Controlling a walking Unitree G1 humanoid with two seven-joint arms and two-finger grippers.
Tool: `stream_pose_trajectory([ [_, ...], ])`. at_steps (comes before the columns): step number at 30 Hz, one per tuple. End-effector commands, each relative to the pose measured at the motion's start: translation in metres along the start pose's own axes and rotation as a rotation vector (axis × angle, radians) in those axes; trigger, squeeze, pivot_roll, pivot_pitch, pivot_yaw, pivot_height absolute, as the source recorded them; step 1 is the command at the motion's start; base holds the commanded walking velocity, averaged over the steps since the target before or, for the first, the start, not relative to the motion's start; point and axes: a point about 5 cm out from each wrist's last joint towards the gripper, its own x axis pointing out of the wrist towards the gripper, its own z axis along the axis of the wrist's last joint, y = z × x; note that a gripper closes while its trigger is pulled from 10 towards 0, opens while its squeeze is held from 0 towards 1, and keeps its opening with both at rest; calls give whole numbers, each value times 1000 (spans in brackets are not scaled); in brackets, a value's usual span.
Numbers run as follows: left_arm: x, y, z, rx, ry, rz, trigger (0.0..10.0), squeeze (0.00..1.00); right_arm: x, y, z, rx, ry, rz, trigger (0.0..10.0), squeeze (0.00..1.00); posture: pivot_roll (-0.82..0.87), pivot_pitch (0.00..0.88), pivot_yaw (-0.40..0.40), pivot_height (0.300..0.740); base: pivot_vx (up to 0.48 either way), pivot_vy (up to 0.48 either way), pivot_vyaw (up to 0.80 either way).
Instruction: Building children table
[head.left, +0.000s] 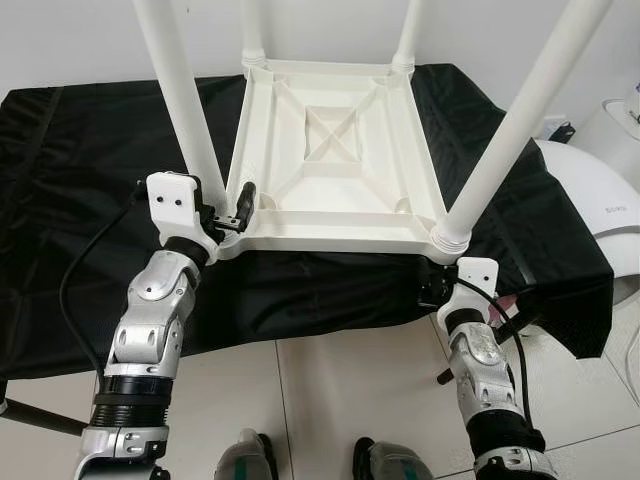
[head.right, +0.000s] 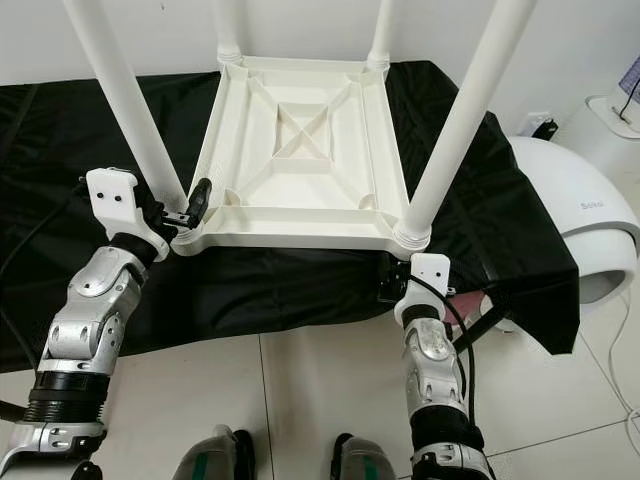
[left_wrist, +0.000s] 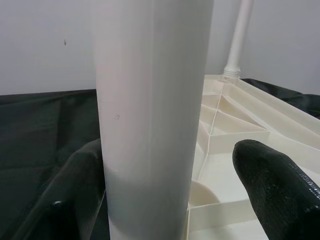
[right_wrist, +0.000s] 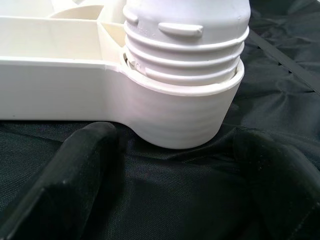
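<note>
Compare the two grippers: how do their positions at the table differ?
The left gripper is at the near left leg, its fingers either side of the leg. The right gripper sits lower, at the near right corner socket, its fingers on the black cloth. Both are open.

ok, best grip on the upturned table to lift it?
Take the table by the two near corner sockets, from the robot's side. Left gripper already straddles the near-left leg; right gripper faces the near-right socket. Legs stand upright.

Plain white wall (head.left: 80, 40) behind, black cloth (head.left: 90, 200) spread over a work table on pale tiled floor (head.left: 330, 400), white domed appliance (head.left: 600, 215) beyond the right gripper
</note>
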Motion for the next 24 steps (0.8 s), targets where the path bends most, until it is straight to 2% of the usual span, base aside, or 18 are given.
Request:
stream_pose_trajectory([
  [1, 0, -2, 2, -8, -5, -15, 10000, 0, -4, 12, 91, -18, -391, 118, 10000, 0, -91, 180, 41, 740, 0, 0, 0],
  [24, 2, 3, 4, 2, -8, -12, 10000, 0, -10, 16, 101, -12, -401, 127, 10000, 0, -87, 194, 45, 740, 0, 0, 0],
])
